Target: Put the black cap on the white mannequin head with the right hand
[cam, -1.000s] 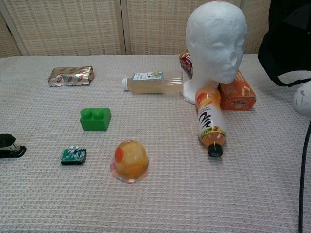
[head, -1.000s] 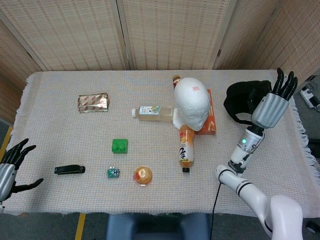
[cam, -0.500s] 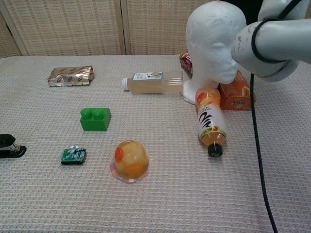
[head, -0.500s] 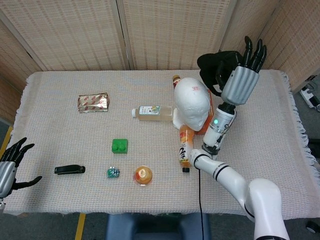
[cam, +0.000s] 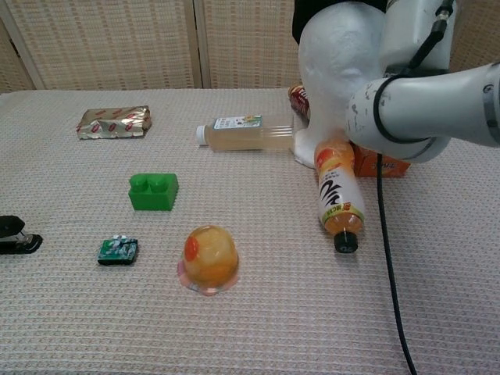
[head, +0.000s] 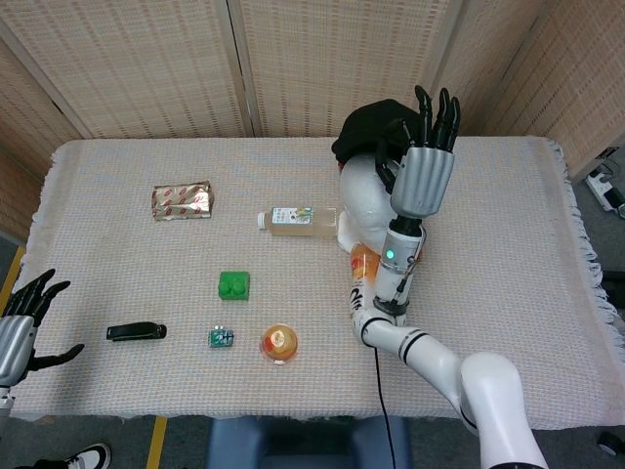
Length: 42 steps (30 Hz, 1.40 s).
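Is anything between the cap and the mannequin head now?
Nothing visible. The right robot hand holds the black cap right over the back of the white mannequin head; whether they touch, I cannot tell.

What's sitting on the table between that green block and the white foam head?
A clear bottle of pale liquid lies on its side between the green block and the white mannequin head, its base by the head's foot, clearest in the head view.

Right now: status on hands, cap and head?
Right hand holds black cap above white mannequin head, not seated. Left hand open, idle. Orange bottle lies against the head's base.
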Available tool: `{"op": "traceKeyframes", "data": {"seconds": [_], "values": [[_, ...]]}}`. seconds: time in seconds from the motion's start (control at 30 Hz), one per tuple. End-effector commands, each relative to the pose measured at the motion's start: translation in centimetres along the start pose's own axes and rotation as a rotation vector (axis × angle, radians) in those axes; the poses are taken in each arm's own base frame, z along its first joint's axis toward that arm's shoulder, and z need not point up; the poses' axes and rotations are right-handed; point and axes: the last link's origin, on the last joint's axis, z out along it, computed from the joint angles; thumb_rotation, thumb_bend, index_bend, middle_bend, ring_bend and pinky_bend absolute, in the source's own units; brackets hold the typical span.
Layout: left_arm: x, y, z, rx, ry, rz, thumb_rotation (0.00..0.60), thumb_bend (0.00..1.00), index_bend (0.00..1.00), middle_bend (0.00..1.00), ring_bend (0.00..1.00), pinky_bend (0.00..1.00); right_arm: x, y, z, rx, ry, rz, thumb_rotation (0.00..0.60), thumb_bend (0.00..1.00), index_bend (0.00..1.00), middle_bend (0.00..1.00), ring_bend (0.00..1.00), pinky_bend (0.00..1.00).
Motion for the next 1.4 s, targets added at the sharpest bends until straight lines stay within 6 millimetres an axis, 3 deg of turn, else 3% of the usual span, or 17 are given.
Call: {"op": "traceKeyframes", "data": {"seconds": [0.03, 0.43, 0.73, 1.1, 1.27, 1.33, 1.4], "values": [[0.0, 0.1, -0.1, -0.006, -0.001, 0.0, 0.6, 0.17, 0.17, 0.05, 0.0, 0.14, 1.1, 1.0, -1.1, 0.032, 0.007, 0.003, 0.6, 0.44, 0.73, 0.15, 0.0, 0.0], [0.3, 0.8, -0.9, -0.037, 0.009, -0.009, 0.6, 0.17, 0.17, 0.05, 0.0, 0.14, 4.2, 3.1, -7.5, 0.145, -0.146, 0.014, 0.6, 0.43, 0.73, 0.15, 0.0, 0.0], [0.6, 0.8, -1.0, -0.038, 0.012, -0.02, 0.6, 0.17, 0.17, 0.05, 0.0, 0.14, 4.2, 4.8, -12.2, 0.18, -0.271, 0.004, 0.6, 0.43, 0.73, 0.15, 0.0, 0.0], [0.7, 0.6, -0.9, -0.034, 0.019, -0.029, 0.6, 0.17, 0.17, 0.05, 0.0, 0.14, 4.3, 7.4, -15.7, 0.167, -0.343, -0.021, 0.6, 0.42, 0.73, 0.15, 0.0, 0.0], [0.7, 0.5, -0.9, -0.028, 0.019, -0.029, 0.6, 0.17, 0.17, 0.05, 0.0, 0.14, 4.1, 8.7, -16.4, 0.137, -0.358, -0.028, 0.6, 0.42, 0.73, 0.15, 0.0, 0.0], [0.7, 0.5, -0.9, -0.026, 0.018, -0.028, 0.6, 0.17, 0.17, 0.05, 0.0, 0.14, 4.0, 9.1, -16.6, 0.115, -0.366, -0.015, 0.6, 0.39, 0.64, 0.13, 0.0, 0.0], [0.7, 0.5, -0.8, -0.025, 0.018, -0.027, 0.6, 0.17, 0.17, 0.05, 0.0, 0.14, 4.1, 9.4, -16.5, 0.097, -0.371, -0.012, 0.6, 0.31, 0.41, 0.07, 0.0, 0.0]]}}
